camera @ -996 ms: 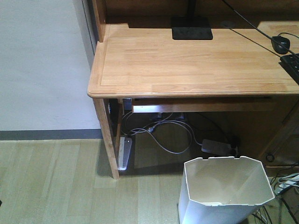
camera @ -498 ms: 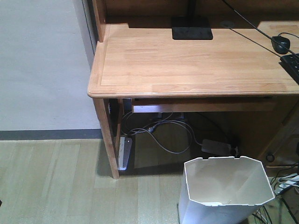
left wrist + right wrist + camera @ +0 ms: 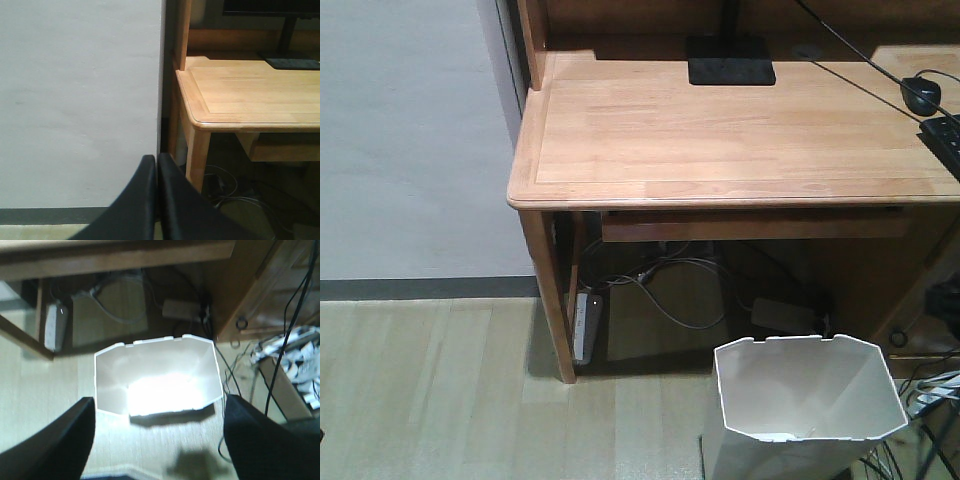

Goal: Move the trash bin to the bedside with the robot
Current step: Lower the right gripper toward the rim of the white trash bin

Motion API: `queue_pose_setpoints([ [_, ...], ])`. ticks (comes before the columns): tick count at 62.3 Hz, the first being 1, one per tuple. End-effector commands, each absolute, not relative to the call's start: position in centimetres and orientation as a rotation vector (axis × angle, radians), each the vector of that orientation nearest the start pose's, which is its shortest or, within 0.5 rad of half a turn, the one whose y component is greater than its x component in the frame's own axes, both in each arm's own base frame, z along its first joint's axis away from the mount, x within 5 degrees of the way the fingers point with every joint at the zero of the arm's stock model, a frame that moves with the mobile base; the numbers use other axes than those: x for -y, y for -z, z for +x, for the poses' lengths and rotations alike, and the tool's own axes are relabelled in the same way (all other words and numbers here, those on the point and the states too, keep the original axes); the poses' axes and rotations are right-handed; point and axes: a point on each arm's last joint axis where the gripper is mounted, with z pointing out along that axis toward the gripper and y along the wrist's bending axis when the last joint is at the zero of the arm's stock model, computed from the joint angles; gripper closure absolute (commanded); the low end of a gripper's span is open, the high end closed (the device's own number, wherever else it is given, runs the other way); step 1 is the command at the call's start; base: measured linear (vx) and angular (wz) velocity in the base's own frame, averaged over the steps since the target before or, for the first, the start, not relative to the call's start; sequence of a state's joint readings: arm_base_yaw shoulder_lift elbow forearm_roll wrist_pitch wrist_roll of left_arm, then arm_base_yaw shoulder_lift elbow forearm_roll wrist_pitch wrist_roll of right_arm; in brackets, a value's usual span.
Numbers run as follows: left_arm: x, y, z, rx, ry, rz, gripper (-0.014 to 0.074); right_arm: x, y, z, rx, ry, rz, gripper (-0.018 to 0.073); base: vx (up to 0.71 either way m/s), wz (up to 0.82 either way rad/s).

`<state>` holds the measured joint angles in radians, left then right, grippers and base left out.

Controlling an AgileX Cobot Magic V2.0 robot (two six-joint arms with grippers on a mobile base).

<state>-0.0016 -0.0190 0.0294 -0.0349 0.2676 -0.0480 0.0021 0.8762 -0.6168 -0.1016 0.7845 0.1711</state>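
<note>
One bin [image 3: 807, 388], white, upright on floor [image 3: 440, 400] beside desk [image 3: 720, 130]. Left gripper [image 3: 156, 159]: closed tight. Right gripper [image 3: 160, 400]: spread wide above bin, apparently not touching.

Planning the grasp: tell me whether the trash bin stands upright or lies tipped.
Upright. The trash bin stands on the floor, its open rim level and facing up.

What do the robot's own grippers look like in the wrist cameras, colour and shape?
Both are plain matte black. The left gripper shows two smooth fingers that curve and taper to narrow tips. The right gripper shows two broad, rounded fingers, blurred by closeness. No markings or labels show, and the arms themselves are out of view.
</note>
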Motion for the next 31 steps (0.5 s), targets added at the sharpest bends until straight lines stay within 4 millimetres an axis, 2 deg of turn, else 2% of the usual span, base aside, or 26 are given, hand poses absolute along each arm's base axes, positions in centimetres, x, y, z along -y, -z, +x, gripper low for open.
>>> queue_pose_setpoints([
  [1,0.1,-17.8,5.6,-1.704,0.086,-0.071,0.0602,0.7,-27.7,17.9,-2.513,0.066,0.125,0.0038,0.00,0.00],
  [12,0.1,-17.8,5.6,-1.704,0.086,-0.071,0.0602,2.2,-26.4,21.0,-2.607,0.052,0.175,0.0038,0.00,0.00],
  [25,0.1,-17.8,5.6,-1.704,0.086,-0.071,0.0602,6.4,-23.7,23.1,-2.636,-0.042,0.325,0.0038,0.00,0.00],
  [31,0.1,-17.8,5.6,-1.704,0.086,-0.071,0.0602,7.8,-21.8,24.0,-2.670,-0.054,0.302,0.0038,0.00,0.00],
])
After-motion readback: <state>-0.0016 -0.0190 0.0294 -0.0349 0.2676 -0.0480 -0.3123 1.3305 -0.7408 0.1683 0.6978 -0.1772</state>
